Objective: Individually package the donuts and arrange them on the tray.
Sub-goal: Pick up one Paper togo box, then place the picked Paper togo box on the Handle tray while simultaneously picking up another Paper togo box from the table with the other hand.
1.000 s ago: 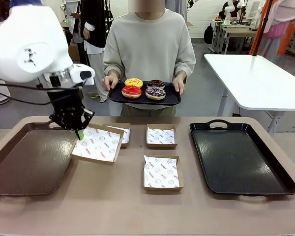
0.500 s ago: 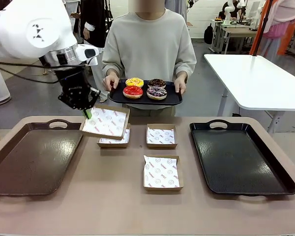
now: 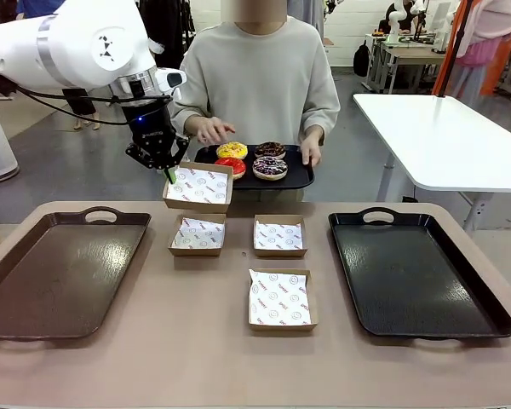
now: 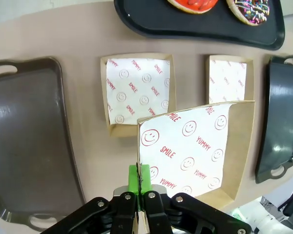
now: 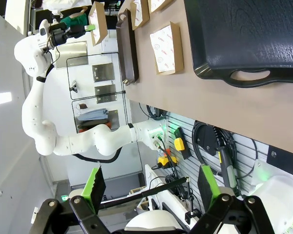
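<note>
Left end effector (image 3: 169, 175), box (image 3: 198, 186) seemingly higher

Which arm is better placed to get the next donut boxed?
Left. The left gripper is shut on a lined box, holding it up beside the person's donut tray. The right gripper is open, empty, far from the boxes.

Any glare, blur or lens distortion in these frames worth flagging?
Front view: sharp; overhead glare streaks on the brown tray and black tray. Left wrist view: wide-angle bowing of tray edges; box in the left gripper in focus. Right wrist view: rolled sideways, bright patch at left; right gripper crisp.
</note>
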`<state>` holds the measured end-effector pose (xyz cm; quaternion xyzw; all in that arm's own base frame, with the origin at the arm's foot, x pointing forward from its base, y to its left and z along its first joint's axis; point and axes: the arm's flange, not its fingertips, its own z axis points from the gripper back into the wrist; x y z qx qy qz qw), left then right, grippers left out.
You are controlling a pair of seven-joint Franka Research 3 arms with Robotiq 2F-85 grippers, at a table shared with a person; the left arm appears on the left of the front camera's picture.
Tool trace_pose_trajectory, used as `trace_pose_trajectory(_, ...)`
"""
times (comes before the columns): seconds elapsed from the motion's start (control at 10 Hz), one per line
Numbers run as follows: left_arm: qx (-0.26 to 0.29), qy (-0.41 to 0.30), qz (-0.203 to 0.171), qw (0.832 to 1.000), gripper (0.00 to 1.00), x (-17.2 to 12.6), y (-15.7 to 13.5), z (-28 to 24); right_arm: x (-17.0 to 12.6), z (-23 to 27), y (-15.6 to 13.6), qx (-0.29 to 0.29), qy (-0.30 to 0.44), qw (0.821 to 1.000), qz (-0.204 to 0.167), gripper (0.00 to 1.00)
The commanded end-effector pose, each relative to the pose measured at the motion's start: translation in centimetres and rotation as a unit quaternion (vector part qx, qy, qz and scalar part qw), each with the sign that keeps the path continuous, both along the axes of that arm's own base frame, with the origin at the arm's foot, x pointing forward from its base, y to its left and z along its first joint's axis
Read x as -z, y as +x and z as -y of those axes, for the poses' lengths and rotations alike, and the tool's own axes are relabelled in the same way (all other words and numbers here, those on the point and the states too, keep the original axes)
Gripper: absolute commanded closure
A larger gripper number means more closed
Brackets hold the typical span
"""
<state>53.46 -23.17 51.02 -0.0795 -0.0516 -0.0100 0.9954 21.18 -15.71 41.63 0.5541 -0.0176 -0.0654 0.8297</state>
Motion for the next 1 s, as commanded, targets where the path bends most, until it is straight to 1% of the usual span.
trace_pose_trajectory(0.0,0.003,0.001,0.0,1.0,1.0,-0.19,-1.0,-0.03,0.08,0.09,-0.07,0.0,0.002,1.0,0.001,0.0)
trace_pose_trajectory(0.9,0.003,0.001,0.0,1.0,1.0,-0.19,-1.0,-0.03,0.08,0.09,-0.07,0.0,0.002,1.0,0.001,0.0)
